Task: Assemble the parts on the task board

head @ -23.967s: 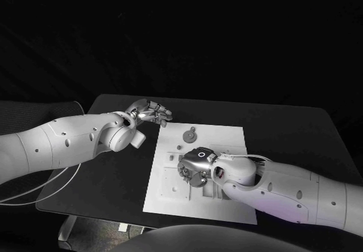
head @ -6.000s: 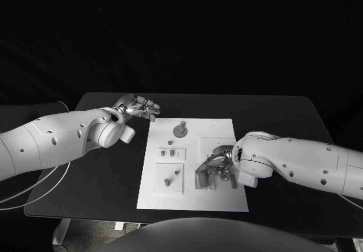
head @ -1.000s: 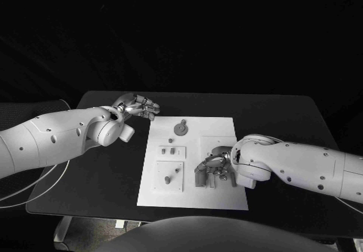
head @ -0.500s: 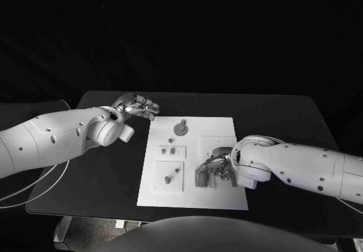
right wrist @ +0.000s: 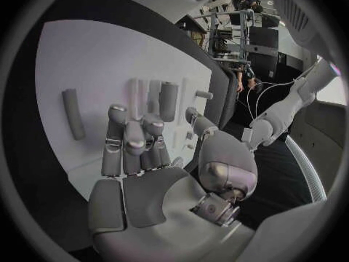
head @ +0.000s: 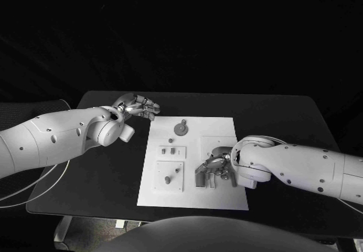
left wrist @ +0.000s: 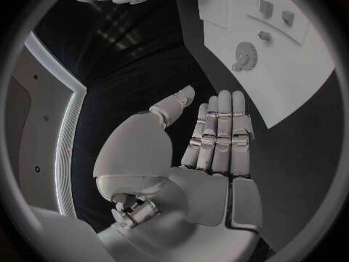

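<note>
The white task board (head: 224,126) lies in the middle of the black table. A grey gear (head: 181,127) sits at its far end, with a small peg (head: 171,140) and two small blocks (head: 168,151) nearer. Another peg (head: 167,180) stands in the near left plate. My right hand (head: 216,167) hovers low over the board's near right part, fingers half curled over long grey pieces (head: 200,179) and holding nothing. In the right wrist view a grey cylinder (right wrist: 72,113) lies beside my fingers (right wrist: 130,142). My left hand (head: 138,106) floats flat and empty over the table by the board's far left corner.
Bare black table (head: 280,121) surrounds the board on all sides. In the left wrist view the gear (left wrist: 246,56) and small blocks (left wrist: 276,11) lie on the board beyond my flat left hand (left wrist: 214,137). A cable (head: 30,191) hangs off the table's left edge.
My right hand has clearly moved over the near right pieces. The left hand has stayed where it was.
</note>
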{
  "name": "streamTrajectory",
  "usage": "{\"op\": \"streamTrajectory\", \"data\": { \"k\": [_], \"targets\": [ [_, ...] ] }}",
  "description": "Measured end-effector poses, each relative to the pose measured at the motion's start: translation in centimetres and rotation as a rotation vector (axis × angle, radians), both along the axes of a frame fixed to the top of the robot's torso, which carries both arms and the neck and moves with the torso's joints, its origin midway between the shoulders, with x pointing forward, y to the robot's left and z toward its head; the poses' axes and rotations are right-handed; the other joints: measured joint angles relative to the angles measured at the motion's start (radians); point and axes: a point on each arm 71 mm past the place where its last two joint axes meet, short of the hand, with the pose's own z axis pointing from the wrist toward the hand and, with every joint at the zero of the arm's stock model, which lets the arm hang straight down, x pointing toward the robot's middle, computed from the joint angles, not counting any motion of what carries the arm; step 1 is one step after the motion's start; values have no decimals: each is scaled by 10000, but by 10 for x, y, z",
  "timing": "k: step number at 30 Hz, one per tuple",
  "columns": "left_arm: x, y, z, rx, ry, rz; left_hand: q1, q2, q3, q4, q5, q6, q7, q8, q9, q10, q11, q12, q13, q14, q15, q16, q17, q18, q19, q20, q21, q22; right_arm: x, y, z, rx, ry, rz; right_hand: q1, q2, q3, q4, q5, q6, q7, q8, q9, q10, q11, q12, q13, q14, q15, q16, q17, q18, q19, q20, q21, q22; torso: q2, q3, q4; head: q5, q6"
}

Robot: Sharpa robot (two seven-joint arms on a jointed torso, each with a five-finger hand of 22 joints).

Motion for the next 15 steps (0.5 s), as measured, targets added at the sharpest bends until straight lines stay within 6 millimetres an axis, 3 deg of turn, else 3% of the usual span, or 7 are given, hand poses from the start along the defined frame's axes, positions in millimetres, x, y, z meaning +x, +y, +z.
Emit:
{"op": "streamTrajectory", "data": {
  "k": [8, 15],
  "targets": [
    [0, 0, 0, 3, 3, 5, 0, 0, 0, 0, 0, -36, 36, 0, 1, 0, 0, 0, 1, 0, 0, 0, 9, -6, 0, 0, 0, 9, -1, -3, 1, 61, -175, -24, 30, -29, 57, 111, -76, -17, 14, -1, 21, 0, 0, 0, 0, -17, 17, 0, 0, -44, 24, -25, 0, 0, -1, -4, 2, -6, 0],
    [0, 1, 0, 13, 3, 20, 0, 0, 24, 23, 0, -36, 36, 0, -8, 0, 0, 0, 1, 0, 0, 0, 20, -16, 0, 0, 0, 8, 3, -21, 15, 71, -670, -152, 107, -105, 57, 111, -76, -33, -1, -7, 36, 0, 0, 38, -3, -24, 25, 0, 0, -58, 44, -44, 0, 0, -5, 2, 0, -19, 37]
  ]
}}
